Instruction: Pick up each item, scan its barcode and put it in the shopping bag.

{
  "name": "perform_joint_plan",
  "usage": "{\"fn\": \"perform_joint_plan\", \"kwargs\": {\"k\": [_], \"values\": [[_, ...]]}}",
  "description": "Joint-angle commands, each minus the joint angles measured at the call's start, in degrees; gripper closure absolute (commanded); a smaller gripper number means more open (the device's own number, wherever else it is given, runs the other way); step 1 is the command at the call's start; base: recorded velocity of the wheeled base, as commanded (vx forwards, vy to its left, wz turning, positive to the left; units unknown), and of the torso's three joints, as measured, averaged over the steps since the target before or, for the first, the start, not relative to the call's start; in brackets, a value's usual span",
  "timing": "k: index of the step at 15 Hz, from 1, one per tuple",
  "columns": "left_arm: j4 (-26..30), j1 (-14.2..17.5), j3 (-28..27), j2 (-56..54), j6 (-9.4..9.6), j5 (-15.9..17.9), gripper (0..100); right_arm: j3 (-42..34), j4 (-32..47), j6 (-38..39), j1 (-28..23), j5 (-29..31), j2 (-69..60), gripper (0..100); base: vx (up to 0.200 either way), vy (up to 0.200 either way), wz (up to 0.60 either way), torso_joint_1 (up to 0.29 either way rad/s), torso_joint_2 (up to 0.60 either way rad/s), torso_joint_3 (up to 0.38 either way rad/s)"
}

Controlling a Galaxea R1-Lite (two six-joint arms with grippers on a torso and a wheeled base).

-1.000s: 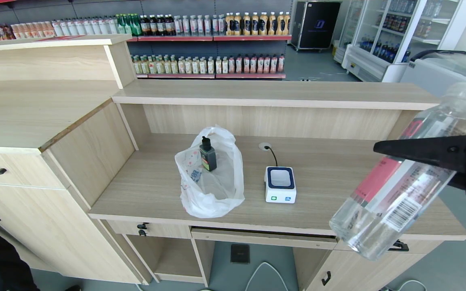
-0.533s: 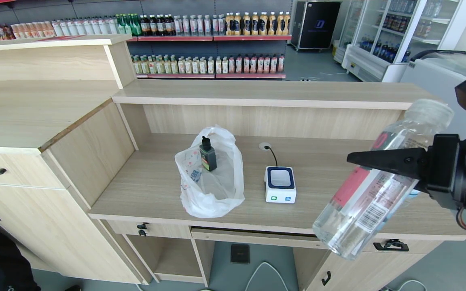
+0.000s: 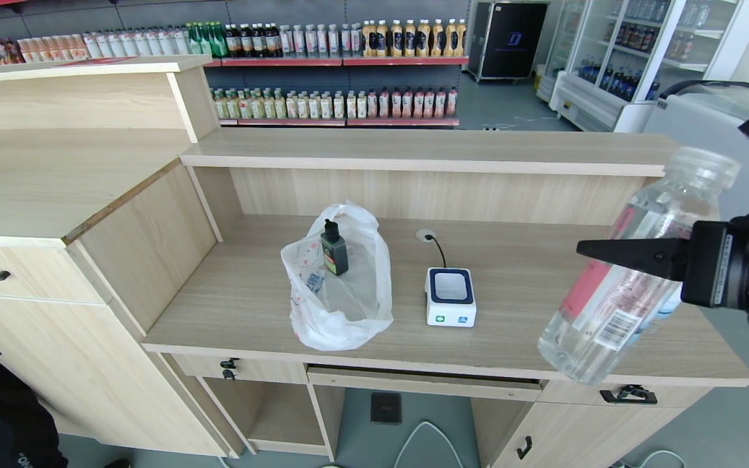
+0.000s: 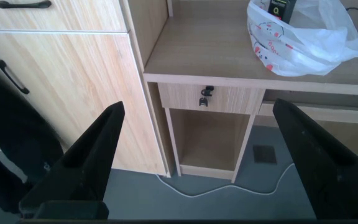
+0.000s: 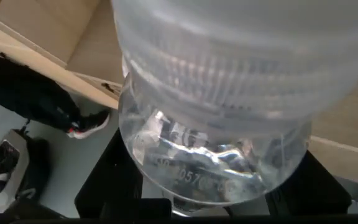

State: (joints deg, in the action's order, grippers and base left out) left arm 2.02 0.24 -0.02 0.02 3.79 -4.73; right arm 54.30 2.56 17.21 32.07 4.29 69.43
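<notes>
My right gripper [image 3: 608, 257] is shut on a clear water bottle [image 3: 628, 286] with a pink label. It holds the bottle tilted above the desk's right front corner, cap up and barcode facing the camera. In the right wrist view the bottle [image 5: 216, 112] is seen from close up. The white and blue scanner [image 3: 450, 297] sits on the desk to the left of the bottle. Further left stands the white shopping bag [image 3: 339, 305] with a dark pump bottle [image 3: 333, 249] inside. My left gripper [image 4: 197, 155] is open, in front of the desk, above the height of its top.
The wooden desk [image 3: 530, 273] has a raised back ledge [image 3: 439, 153] and a tall cabinet [image 3: 56, 188] on its left. A black cable [image 3: 438, 250] runs from the scanner to a hole in the desk. Drawer handles [image 3: 625, 394] stick out under the front edge.
The right arm swung the bottle left, then carried it farther out over the desk's right end and tipped it more upright. Bag and scanner stayed put.
</notes>
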Motion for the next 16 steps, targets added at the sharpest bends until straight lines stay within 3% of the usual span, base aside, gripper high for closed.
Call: {"fn": "perform_joint_plan", "kwargs": {"k": [1, 4, 7, 10, 16], "values": [[0.0, 0.02, 0.02, -0.02, -0.01, -0.02, 0, -0.77, 0.16, -14.05, -13.62, 0.63, 0.97, 100, 0.0, 0.0, 0.0, 0.0, 0.0, 0.0], [0.0, 0.02, 0.02, -0.02, -0.01, -0.02, 0, -0.07, -1.33, -23.98, -25.66, 0.63, 2.47, 100, 0.0, 0.0, 0.0, 0.0, 0.0, 0.0], [0.0, 0.02, 0.02, -0.02, -0.01, -0.02, 0, -0.16, -9.24, -30.05, -32.25, 0.89, 5.72, 100, 0.0, 0.0, 0.0, 0.0, 0.0, 0.0], [0.0, 0.02, 0.02, -0.02, -0.01, -0.02, 0, -0.16, -16.89, -34.7, -34.89, 0.81, 9.41, 100, 0.0, 0.0, 0.0, 0.0, 0.0, 0.0], [0.0, 0.02, 0.02, -0.02, -0.01, -0.02, 0, -2.44, -35.26, -40.77, -34.71, 0.46, 18.55, 100, 0.0, 0.0, 0.6, 0.002, 0.0, 0.002]]}}
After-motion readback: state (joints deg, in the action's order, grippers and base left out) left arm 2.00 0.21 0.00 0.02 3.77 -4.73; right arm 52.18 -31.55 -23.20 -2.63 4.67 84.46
